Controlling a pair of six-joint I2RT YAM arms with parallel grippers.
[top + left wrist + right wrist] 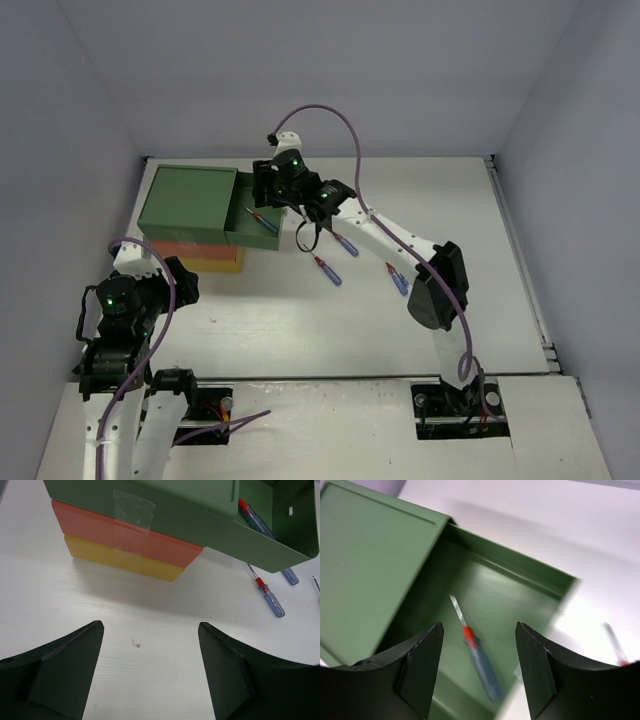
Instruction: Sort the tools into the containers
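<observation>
I'm holding my right gripper (479, 630) open over a screwdriver (479, 662) lying in the green drawer (520, 577), left gripper (150, 627) open too

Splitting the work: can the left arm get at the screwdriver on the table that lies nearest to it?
Probably yes. The left gripper is open, and that screwdriver lies flat in the open beside the pulled-out green drawer, with nothing between them. The right gripper, over the drawer, could crowd it.

White table (300, 330) between plain pale grey walls (300, 70)
</observation>
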